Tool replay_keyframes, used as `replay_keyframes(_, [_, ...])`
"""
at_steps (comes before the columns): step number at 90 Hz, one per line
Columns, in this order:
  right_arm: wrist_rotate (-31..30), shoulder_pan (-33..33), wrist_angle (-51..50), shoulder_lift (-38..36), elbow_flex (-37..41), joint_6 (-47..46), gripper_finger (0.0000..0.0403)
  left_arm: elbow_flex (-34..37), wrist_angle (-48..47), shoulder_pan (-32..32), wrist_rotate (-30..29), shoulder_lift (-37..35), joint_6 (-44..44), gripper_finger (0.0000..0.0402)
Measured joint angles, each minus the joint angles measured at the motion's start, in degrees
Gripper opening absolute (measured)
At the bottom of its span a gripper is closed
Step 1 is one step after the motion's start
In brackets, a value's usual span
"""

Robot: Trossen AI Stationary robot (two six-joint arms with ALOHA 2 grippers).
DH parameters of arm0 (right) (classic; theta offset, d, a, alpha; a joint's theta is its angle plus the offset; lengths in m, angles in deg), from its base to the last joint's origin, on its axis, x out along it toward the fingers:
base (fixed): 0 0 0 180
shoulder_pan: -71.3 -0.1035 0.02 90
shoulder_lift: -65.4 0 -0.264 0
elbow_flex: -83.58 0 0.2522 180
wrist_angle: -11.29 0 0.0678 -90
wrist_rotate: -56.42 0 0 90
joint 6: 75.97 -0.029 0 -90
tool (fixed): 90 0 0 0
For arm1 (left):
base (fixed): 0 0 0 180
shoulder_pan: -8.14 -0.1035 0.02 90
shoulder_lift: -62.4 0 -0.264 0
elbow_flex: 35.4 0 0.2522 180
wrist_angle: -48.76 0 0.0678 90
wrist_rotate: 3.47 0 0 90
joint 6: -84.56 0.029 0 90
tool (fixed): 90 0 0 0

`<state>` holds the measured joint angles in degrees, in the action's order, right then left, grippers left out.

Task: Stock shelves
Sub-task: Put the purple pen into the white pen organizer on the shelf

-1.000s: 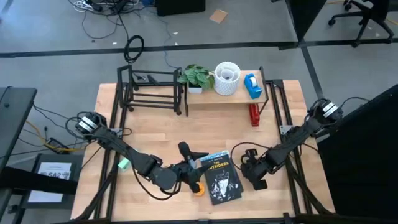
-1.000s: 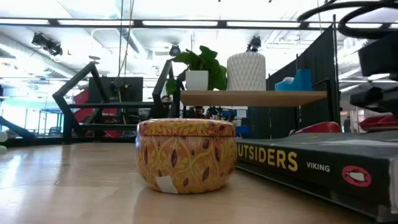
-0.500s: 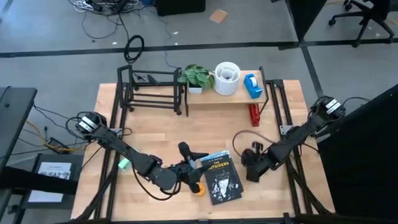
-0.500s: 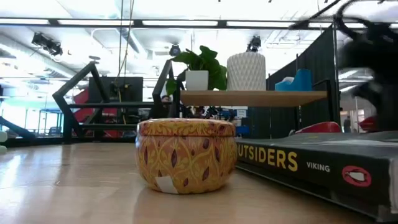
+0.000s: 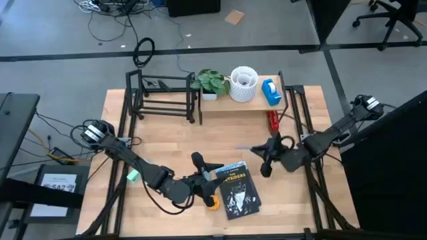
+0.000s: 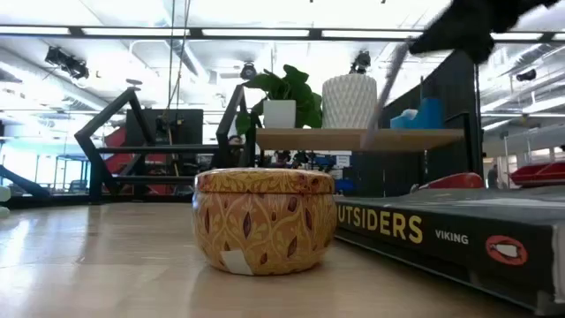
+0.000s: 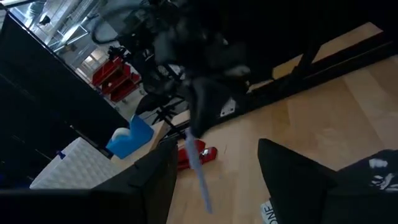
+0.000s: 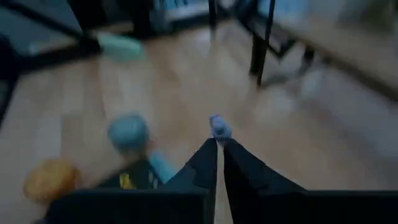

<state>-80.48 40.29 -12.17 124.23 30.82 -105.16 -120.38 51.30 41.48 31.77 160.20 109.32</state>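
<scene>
Along the far edge of the table [image 5: 167, 143] stand the shelves, and the picture there is mixed: the plank shelf [image 5: 223, 102] near the far right corner is partly stocked, carrying a potted plant [image 5: 212, 81], a white ribbed vase [image 5: 243, 84] and a blue tape dispenser [image 5: 270, 92] side by side, while the black rod rack [image 5: 163, 97] just beside it toward the far left corner looks bare! A red stapler [image 5: 272, 123] lies on the table by the plank shelf's right legs, not on it. Now out to the middle: the right gripper [image 8: 219, 142] hangs above the table right of centre, between the shelf and the near edge, its fingers pinched nearly together on a thin bluish pen [image 8: 219, 127] (pen is my best guess, it is only a slim stick here). So that item is in the air, presumably bound for a shelf. Plenty is left, by my reckoning: a dark book [image 5: 238, 191] and a patterned tin [image 6: 263, 219] beside it sit near the near edge, and a small green object [image 5: 132, 176] lies toward the left edge. The left gripper [image 7: 216, 144] waits low by the book's far corner, fingers spread wide, nothing between them.
</scene>
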Motion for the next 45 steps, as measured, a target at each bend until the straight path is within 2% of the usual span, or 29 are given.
replay_keyframes(18, [0.6, 0.9, 1.8, -0.5, 0.0, 2.4, 0.0001, 0.0, -1.0, 0.0, 0.0, 0.0, 0.0, 0.0203])
replay_keyframes(32, [6.3, 0.7, 1.9, 2.0, -0.1, -1.2, 0.0000, 0.0, -9.1, -1.2, 0.7, 0.0, -2.7, 0.0203])
replay_keyframes(39, [8.2, 0.8, 0.9, 4.6, -0.1, -5.4, 0.0000, 0.0, -16.2, -4.6, 5.2, 0.0, -6.5, 0.0202])
replay_keyframes(45, [8.7, 0.8, -0.9, 7.6, -0.1, -8.3, 0.0000, 0.0, -21.5, -8.3, 11.6, 0.0, -10.7, 0.0198])
